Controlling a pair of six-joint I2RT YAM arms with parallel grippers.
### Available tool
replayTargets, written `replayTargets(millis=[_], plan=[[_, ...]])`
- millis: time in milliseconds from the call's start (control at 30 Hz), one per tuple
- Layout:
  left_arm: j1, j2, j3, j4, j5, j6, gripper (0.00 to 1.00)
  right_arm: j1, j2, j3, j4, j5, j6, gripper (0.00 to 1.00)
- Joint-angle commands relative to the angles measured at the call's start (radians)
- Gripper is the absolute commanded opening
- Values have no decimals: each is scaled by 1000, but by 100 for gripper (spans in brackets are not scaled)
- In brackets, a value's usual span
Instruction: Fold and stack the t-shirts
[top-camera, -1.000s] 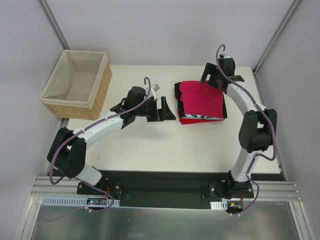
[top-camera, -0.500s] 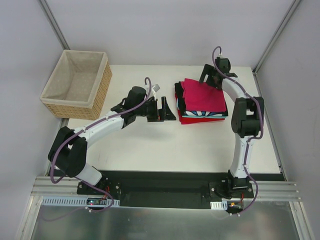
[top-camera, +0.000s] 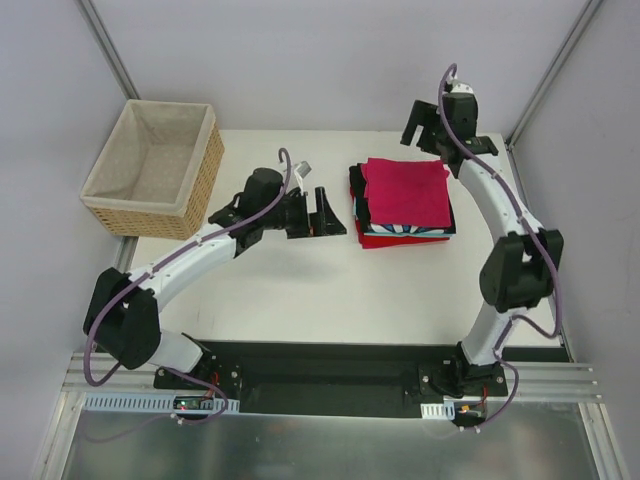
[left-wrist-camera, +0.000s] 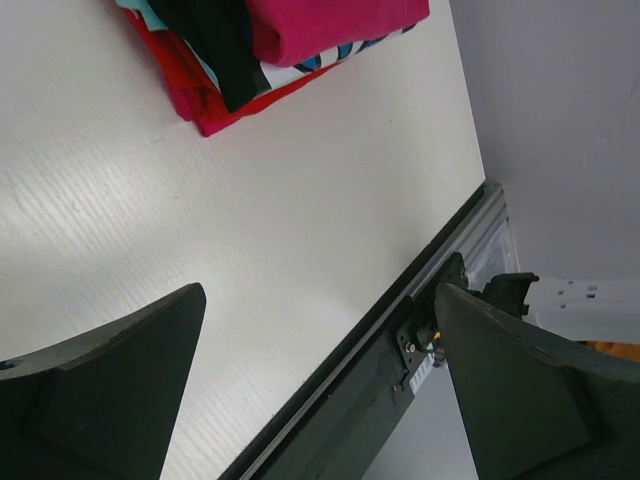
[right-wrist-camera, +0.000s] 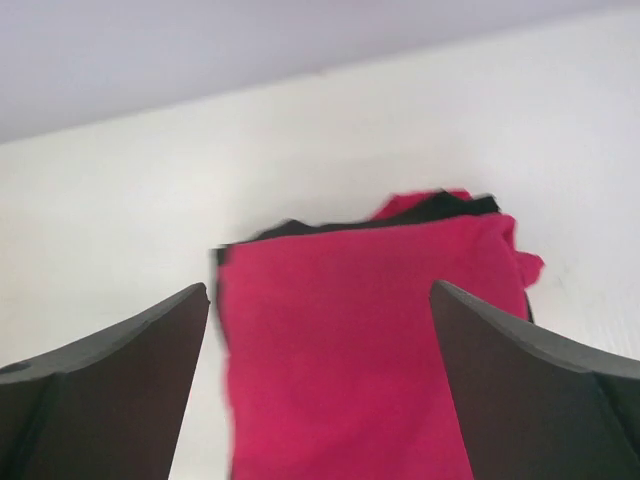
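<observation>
While the stack of t-shirts (top-camera: 405, 205) sits right of centre on the worktop (top-camera: 300, 290), the right pincer (right-wrist-camera: 320, 290), the nearer, hangs over its far edge and the left pincer (top-camera: 333, 212) stands just beside its left edge, both gaping wide and empty. One pile, four folded shirts: crimson-pink on top, red at the bottom, patterned and black between.

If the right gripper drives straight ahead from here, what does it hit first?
The right gripper would probably meet the crimson tee atop the stack; depth is unclear.
</observation>
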Motion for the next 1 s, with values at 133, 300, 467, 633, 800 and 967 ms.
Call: replayTargets(millis=[133,300,467,633,800,967], plan=[[58,-118,118,-292,-253,115,99,204,-317,-71,-84,29,-41,97],[151,-178,199,-471,-473,224,99,298,-450,-220,-58,52,-27,97],[377,-100,441,-633,-502,303,99,367,-534,-387,-23,77,5,96],[507,42,603,-688,-558,362,99,473,-574,-485,5,103,8,97],[552,179,709,-699,-653,410,99,545,-597,-548,0,134,8,96],[590,311,714,-704,-728,433,99,545,-672,-617,11,135,10,97]])
